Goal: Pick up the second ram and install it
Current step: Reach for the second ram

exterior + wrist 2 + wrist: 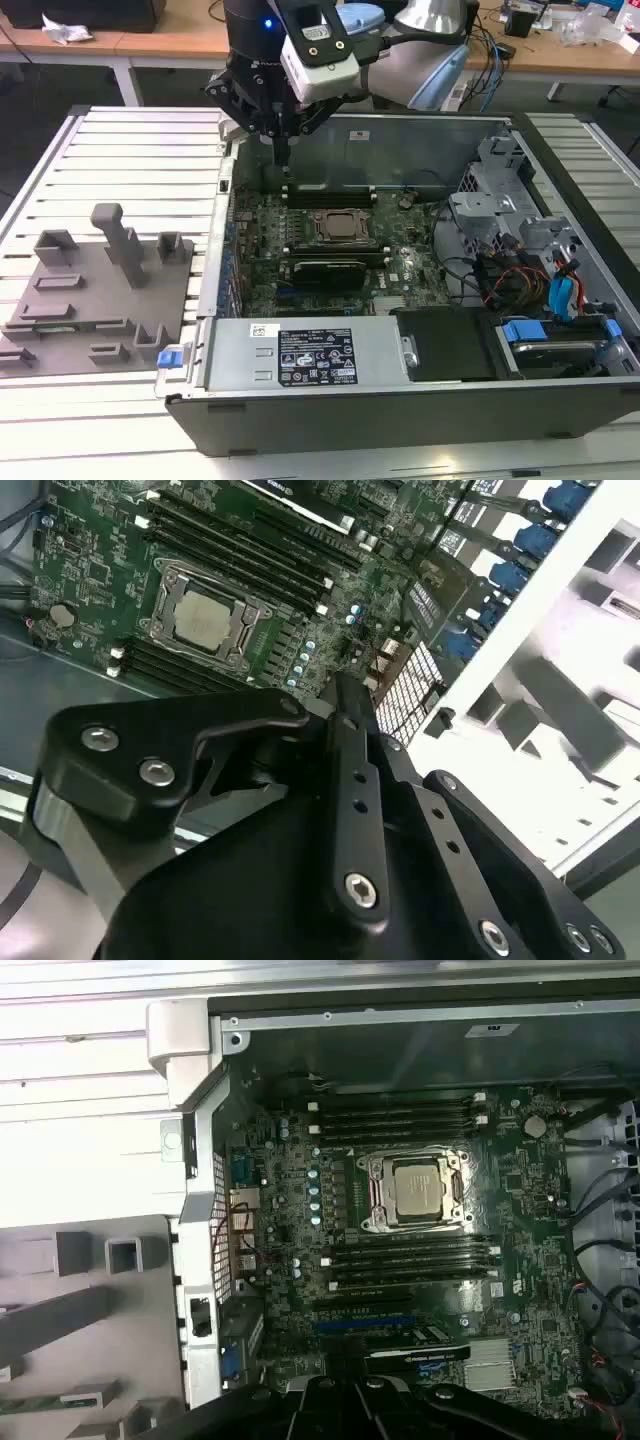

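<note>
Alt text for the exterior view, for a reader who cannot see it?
The gripper hangs over the far corner of an open computer case, toward the exterior view's left, above the motherboard. A grey fixture sits on the slatted table beside the case, on the exterior view's left.

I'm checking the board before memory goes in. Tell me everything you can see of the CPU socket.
The CPU socket is a square, silvery metal frame around a dull silver-lidded processor, lying flat on the green motherboard inside the open case. Banks of long black memory slots run along two opposite sides. Nothing covers or touches its top.
</note>
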{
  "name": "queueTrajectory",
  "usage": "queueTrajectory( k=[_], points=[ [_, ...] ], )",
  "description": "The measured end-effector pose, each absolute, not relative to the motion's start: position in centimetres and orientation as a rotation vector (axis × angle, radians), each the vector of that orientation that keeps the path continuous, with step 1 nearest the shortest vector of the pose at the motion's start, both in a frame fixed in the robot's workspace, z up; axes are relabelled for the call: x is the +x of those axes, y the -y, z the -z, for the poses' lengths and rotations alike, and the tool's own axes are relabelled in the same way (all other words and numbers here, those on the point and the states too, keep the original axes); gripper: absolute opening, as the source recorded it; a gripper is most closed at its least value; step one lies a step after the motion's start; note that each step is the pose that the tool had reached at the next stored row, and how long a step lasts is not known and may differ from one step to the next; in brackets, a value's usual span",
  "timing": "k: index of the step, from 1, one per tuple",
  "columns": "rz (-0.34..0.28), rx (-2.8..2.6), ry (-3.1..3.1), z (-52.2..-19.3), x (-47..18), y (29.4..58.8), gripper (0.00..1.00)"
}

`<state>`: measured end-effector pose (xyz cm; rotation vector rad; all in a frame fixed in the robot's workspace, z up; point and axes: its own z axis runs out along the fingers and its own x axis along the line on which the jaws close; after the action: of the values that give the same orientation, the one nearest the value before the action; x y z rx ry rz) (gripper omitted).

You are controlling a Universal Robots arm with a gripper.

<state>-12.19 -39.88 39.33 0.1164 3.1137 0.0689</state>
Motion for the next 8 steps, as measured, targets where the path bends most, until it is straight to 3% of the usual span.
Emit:
queueTrajectory(
  k=[8],
  points=[
    [-0.069,0.116,-3.112,-39.3,-18.4,39.9,0.11]
  ],
)
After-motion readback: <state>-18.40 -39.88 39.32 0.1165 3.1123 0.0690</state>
